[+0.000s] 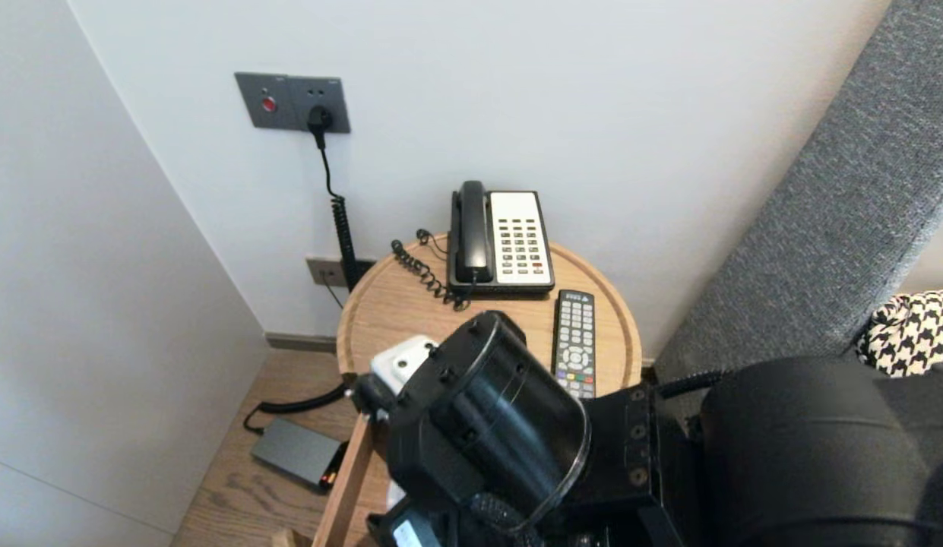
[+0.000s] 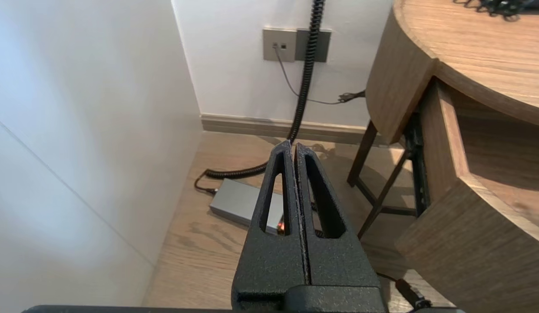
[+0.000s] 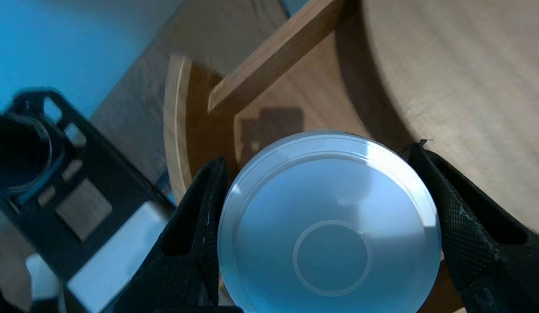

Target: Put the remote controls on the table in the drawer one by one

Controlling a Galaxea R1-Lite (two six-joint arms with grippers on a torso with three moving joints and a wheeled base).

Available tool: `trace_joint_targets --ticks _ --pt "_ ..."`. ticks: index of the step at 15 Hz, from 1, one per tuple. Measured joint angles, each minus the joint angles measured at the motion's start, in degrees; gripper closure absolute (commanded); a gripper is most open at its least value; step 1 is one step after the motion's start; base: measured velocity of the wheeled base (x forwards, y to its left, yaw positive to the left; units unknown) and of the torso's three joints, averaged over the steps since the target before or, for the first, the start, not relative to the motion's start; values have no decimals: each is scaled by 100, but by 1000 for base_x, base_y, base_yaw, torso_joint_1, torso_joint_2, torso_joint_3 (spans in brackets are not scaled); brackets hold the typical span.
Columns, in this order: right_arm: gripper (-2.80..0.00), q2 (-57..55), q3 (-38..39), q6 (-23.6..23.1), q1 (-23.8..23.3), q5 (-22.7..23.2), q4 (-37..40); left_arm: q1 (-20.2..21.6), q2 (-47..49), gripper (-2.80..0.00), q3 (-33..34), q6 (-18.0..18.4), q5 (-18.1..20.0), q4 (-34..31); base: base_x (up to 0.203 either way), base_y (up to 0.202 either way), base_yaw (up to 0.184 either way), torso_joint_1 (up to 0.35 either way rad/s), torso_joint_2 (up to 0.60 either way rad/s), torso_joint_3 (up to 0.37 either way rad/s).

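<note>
Gripping a whitish lidded container (image 3: 330, 226), the right gripper (image 3: 316, 154) has one black finger (image 3: 200, 217) on each side of the container, and the jaws stand wide around it. The round lid of the container faces the wrist camera. In the head view the container (image 1: 517, 410) is held off the surface at the near edge of the round wooden table (image 1: 380, 319), on the robot's side, tilted rather than upright. Below the container, the right wrist view shows the curved table rim and a straight wooden rail (image 3: 273, 56) of the boxed section under the top (whether this is a drawer cannot be told).

On the table, at its wall-side edge, stands a desk telephone (image 1: 509, 239) with the black handset in its cradle and a coiled cord trailing over the top. A black remote control (image 1: 575, 342) lies flat on the table, just beside the telephone on the robot's side.

On the floor to the left of the table lies a grey power adapter (image 1: 296, 450). Its coiled cable (image 1: 342, 228) runs up the wall behind the table to a wall socket (image 1: 292, 101).

The left gripper (image 2: 294, 145) hangs parked to the left of the table, above the adapter, fingers pressed together and holding nothing.
</note>
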State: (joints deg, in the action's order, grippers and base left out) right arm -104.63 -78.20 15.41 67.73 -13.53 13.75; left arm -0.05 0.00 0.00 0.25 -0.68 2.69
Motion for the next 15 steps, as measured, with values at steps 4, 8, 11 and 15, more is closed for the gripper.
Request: trace_joint_targets --ticks 4,8,11,15 --pt "0 -214 215 -163 351 157 -144 0 0 0 0 2 -1 0 0 0 0 0 0 0" --pt "0 -527 342 -450 525 236 -778 0 0 0 0 0 -1 0 0 0 0 0 0 0" --pt "0 -753 459 -640 560 235 -861 2 0 0 0 2 -1 0 0 0 0 0 0 0" --pt "0 -1044 441 -746 555 236 -998 2 0 0 0 0 -1 0 0 0 0 0 0 0"
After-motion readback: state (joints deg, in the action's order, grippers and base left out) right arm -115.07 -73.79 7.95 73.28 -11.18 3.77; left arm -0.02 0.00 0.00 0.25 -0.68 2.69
